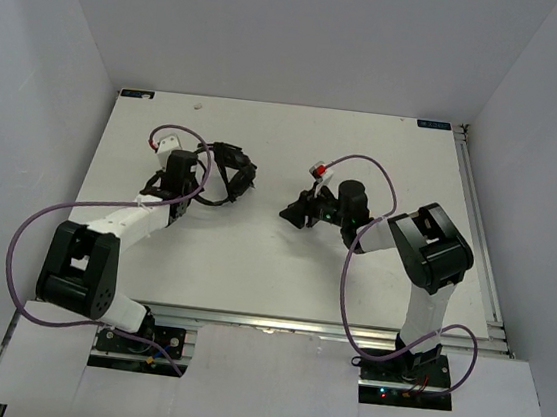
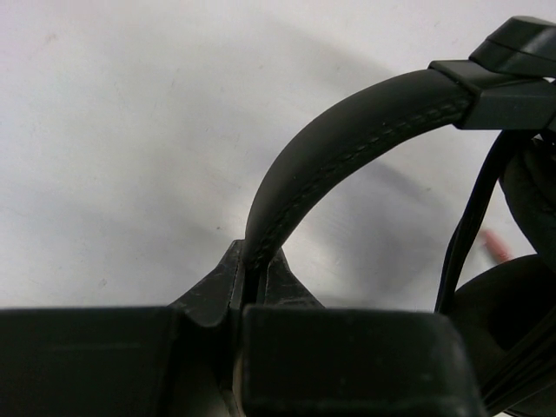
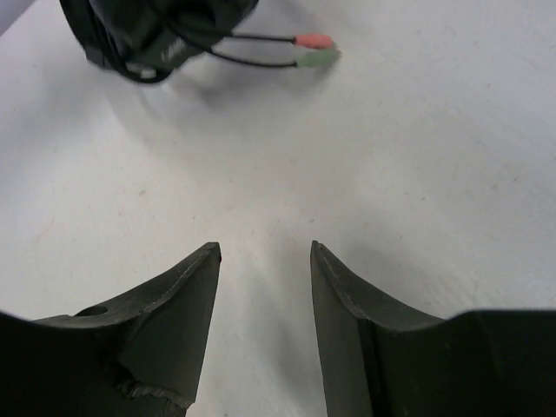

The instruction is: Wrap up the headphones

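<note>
The black headphones [image 1: 234,171] lie left of the table's middle, with the cable gathered round them. My left gripper [image 1: 204,182] is shut on the headband [image 2: 347,148], which arcs up and to the right out of the jaws [image 2: 254,265]. An earcup [image 2: 512,304], a strand of thin cable [image 2: 469,221] and a pink plug [image 2: 497,246] show at the right of the left wrist view. My right gripper [image 1: 294,213] stands open over bare table, to the right of the headphones [image 3: 143,35]. Nothing lies between its fingers [image 3: 265,252]. The pink plug [image 3: 313,40] and a green plug [image 3: 318,59] lie ahead of it.
Thick purple robot cables [image 1: 372,179] loop over both arms. White walls close in the table on three sides. A metal rail [image 1: 479,231] runs along the right edge, and the arm bases [image 1: 133,338] sit at the near edge.
</note>
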`<state>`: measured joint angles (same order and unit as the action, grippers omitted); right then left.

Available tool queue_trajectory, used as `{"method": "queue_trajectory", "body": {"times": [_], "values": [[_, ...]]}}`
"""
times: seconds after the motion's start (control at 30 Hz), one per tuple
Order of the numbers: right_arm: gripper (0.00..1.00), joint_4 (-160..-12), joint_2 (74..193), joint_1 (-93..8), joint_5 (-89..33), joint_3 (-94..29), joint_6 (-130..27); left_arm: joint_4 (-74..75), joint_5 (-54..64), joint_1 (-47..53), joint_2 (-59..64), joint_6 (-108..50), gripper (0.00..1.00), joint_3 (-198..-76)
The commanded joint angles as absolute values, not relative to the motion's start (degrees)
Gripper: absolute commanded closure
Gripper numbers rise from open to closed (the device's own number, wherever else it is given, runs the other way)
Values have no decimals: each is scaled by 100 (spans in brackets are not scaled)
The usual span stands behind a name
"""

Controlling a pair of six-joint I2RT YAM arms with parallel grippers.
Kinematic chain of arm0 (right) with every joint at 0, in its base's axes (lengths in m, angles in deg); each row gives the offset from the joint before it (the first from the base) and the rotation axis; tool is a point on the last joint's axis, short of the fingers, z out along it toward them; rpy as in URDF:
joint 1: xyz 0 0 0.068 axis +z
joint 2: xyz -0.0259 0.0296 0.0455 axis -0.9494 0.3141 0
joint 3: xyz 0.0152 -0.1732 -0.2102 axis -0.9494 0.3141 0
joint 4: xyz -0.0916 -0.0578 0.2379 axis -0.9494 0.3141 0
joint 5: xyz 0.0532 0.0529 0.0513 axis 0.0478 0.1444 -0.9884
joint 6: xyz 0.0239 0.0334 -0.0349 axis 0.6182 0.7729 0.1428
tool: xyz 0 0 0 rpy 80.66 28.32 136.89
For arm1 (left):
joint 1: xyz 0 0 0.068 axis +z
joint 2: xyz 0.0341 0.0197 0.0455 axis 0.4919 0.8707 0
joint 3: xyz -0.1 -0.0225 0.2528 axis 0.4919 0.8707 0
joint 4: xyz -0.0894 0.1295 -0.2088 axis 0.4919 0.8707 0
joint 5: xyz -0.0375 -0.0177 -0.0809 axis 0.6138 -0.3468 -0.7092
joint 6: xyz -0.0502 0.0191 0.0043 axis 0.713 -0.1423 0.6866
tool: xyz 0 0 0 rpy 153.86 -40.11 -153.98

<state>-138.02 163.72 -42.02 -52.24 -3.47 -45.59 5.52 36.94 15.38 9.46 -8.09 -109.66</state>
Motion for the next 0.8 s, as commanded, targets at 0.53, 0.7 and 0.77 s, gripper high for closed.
{"method": "queue_trajectory", "body": {"times": [0.53,0.7,0.77], "values": [[39,-18467,16154,-4197,-6660,404,-4137,1475,1652,1505,-279,-868,100,-12238],[35,-18915,16041,-4198,-6430,617,-4238,1730,968,1505,-256,-958,100,-12388],[34,-19024,15998,-4198,-6301,714,-4386,1795,636,1497,-235,-1001,100,-12431]]}}
